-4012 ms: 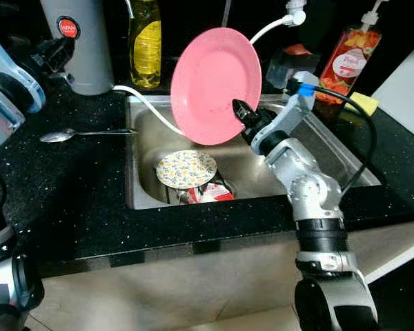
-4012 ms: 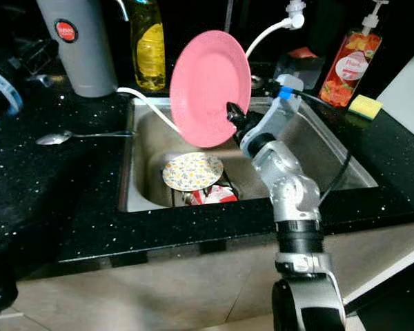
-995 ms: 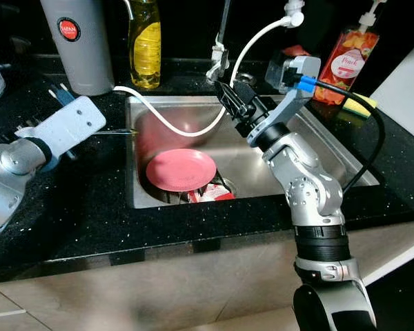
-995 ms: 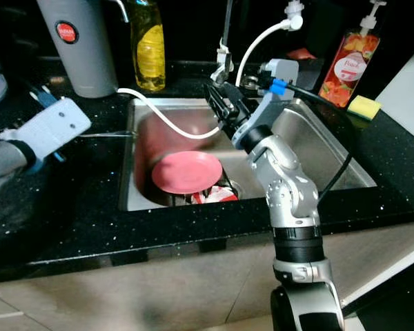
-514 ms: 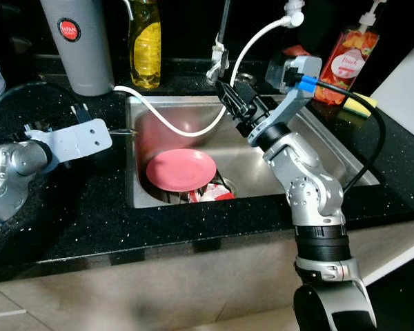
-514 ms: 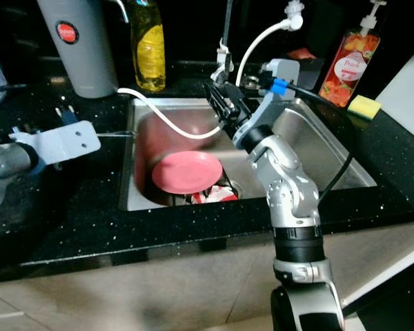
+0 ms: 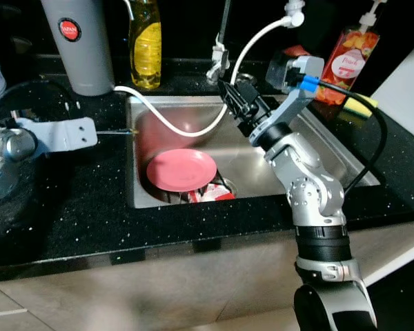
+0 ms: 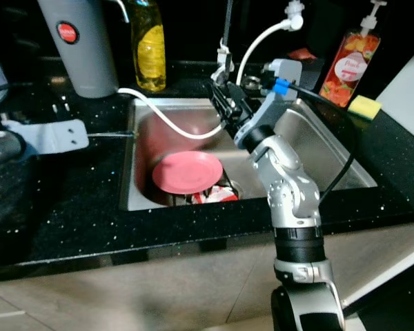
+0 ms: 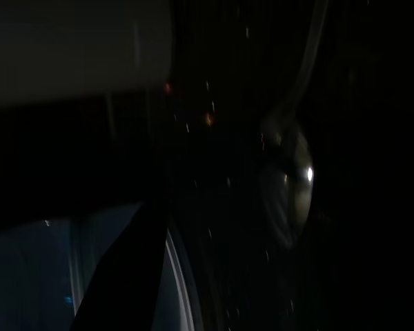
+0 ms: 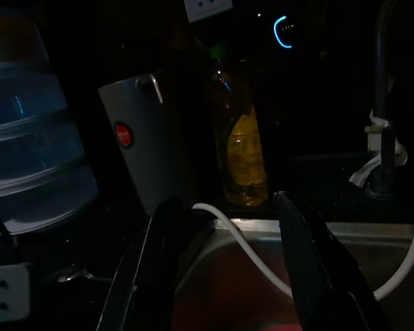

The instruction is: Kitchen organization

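Kitchen sink [image 7: 331, 155], steel, set in a black speckled counter [image 7: 76, 207]; all places given rel. to the sink.

Pink plate [image 7: 181, 169]: lies flat in the sink's left half, near the bottom, on top of other items; a red-and-white item [image 7: 210, 195] pokes out just beyond its front-right edge.

Right gripper [image 7: 234, 101]: held over the sink's rear middle, above and behind the plate, well apart from it. In the right wrist view its two black fingers [image 10: 307, 276] stand spread w/ a clear gap and nothing between them, i.e. open and empty.

Left gripper [image 7: 79, 110]: over the counter just left of the sink's rear-left corner, at the end of a pale wrist block [image 7: 58, 134]. Fingers blurred and small; cannot tell how far open or whether anything is held. Left wrist view very dark: a spoon bowl [image 9: 290, 181] w/ a bright glint on the counter can be made out, little else.

White hose [image 7: 186, 124]: runs from the counter left of the sink, sags across the sink's rear, rises to a fitting behind it.

Behind the sink, left to right: grey flask [image 7: 76, 41] w/ red badge, yellow soap bottle [image 7: 145, 43], tap [image 7: 219, 58], red pump bottle [image 7: 345, 62]. Yellow sponge [image 7: 359, 105] at the rear-right corner.
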